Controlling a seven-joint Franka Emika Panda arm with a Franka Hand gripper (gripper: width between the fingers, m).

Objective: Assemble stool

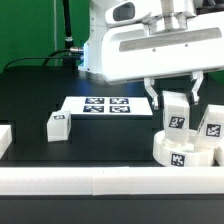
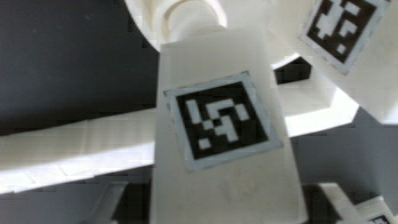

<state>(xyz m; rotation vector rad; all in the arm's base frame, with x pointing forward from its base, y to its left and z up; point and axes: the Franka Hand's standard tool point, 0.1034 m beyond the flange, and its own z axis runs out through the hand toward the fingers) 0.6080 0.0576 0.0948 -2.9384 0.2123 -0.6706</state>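
Widest thing in my feed is the black table (image 1: 30,100), with the long white rail (image 1: 100,182) across the front edge. At the exterior view's right sits the round seat (image 1: 165,150), and the marker board (image 1: 100,105) lies flat near the middle of the table. One leg (image 1: 213,122) stands up out of the seat at the far right. A spare leg (image 1: 57,125) lies alone, well apart at the exterior view's left. The leg I'm working (image 1: 178,112) stands tilted on the seat, directly under the gripper (image 1: 175,96). Its long axis is slanted and in line with the hand, and its tag fills my wrist view (image 2: 217,120). The jaws straddle its upper end, part-closed. The pads actually clamp it. I can't see if its foot is home in a socket. My read is that the next move opens the jaws and lets go of the leg.
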